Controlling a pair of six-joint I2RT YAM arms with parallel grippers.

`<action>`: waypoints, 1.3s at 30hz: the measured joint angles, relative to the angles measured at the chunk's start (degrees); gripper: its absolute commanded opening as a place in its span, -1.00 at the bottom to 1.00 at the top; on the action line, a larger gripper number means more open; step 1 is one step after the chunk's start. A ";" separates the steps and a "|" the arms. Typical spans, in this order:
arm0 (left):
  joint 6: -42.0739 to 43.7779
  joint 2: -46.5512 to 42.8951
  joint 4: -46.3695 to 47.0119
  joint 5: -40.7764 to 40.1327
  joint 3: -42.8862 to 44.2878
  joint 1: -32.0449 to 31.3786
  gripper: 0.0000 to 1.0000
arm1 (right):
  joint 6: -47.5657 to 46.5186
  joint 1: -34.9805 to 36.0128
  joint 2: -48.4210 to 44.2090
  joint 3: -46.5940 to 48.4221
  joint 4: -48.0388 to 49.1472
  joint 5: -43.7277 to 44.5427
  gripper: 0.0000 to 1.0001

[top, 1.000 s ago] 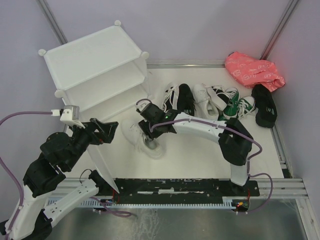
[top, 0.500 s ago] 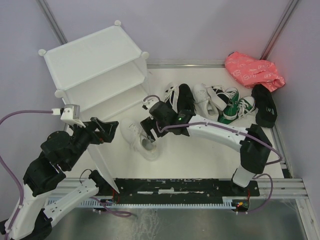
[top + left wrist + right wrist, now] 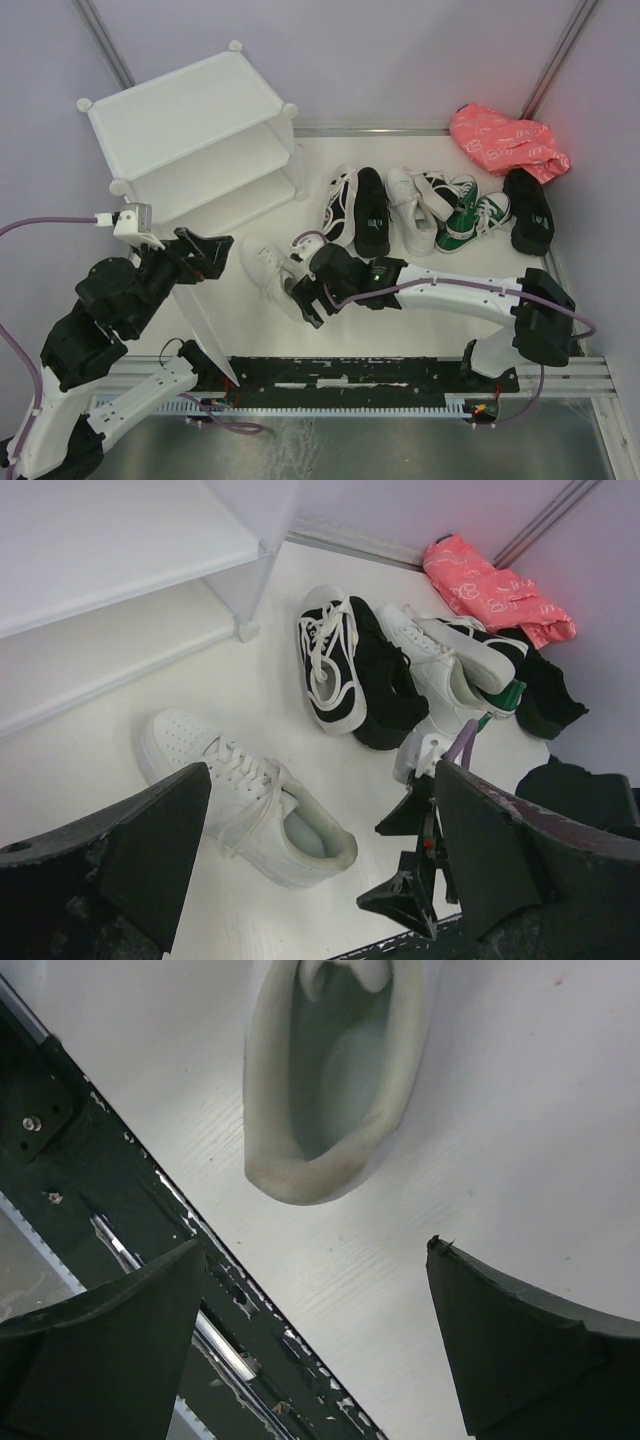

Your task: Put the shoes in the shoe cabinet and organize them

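near edge: the black base rail [image 3: 60,1130] runs just behind the right gripper [image 3: 303,292], so there's little room to back off that way. right gripper jaws are spread wide and hold nothing. the white sneaker [image 3: 262,268] sits sole down on the table [image 3: 400,335] just ahead of it, heel opening facing the jaws but not between them. the sneaker's long axis runs diagonally, heel toward the right gripper, toe toward the left gripper [image 3: 210,258] and the cabinet [image 3: 185,120]. left gripper is also wide with nothing in it, hovering well up and away from the toe end. my read: right arm is nearer the heel and lined up along the axis, so it's the natural one to grab or push. the cabinet's open front faces the sneaker, with bare table between toe and lower shelf. watch the translucent panel [image 3: 205,335] standing by the left arm, likely the door, and the cabinet's front corner post. the other shoes [image 3: 372,210] lie in a row further right, the nearest one close to the cabinet's front corner. a pink bag [image 3: 508,140] is in the far corner.
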 measured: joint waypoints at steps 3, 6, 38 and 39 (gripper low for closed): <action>-0.90 -0.44 -0.35 -0.72 -0.15 0.00 0.98 | -0.07 1.79 2.08 -0.37 0.96 -0.09 0.97; -1.38 -0.63 -0.61 -1.38 -0.22 0.00 0.98 | -0.50 2.14 3.41 -0.37 2.56 0.04 0.97; -1.86 -1.86 -3.19 -6.75 0.37 0.00 0.98 | -6.99 1.92 17.49 7.78 4.90 5.62 -1.00; -1.86 -1.86 -3.19 -6.75 0.37 0.00 0.98 | -7.28 1.92 17.70 8.59 3.96 5.70 -1.00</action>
